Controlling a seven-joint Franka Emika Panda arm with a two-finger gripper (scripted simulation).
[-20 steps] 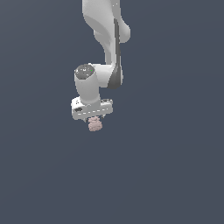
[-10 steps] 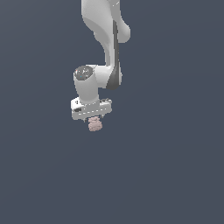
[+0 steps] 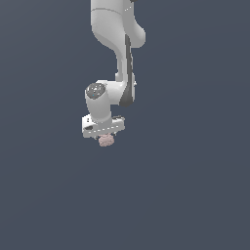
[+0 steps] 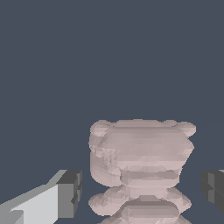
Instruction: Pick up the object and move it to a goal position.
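Change since a second ago: the white jointed robot arm (image 3: 117, 44) and its white tool (image 3: 106, 139) are found a little lower in the exterior view's picture than before; the pink object is seen in the same place under the tool as it was then.

Object: a small dusty-pink lumpy blob with horizontal ridges (image 3: 106, 140) is seen directly beneath the tool's white crossbar, partly hidden by it in the exterior view. In the wrist view the blob (image 4: 141, 153) is shown large, between the two dark finger pads.

Tool: spread apart in the wrist view, with one grey-tipped finger (image 4: 69, 194) on one side of the blob and the other finger (image 4: 213, 186) on the opposite side. A dark gap is visible between each pad and the blob, so no contact is shown there. Whether the blob is touched anywhere out of view cannot be told.

Arm: the white links are seen descending from the top edge of the exterior view to a rounded wrist joint above the tool.

Surface: a flat, uniform dark slate-blue ground (image 3: 195, 195) is seen all round the blob; no edge, seam or shadow is shown.

Room: nothing beyond that even slate-blue field is shown in either view.
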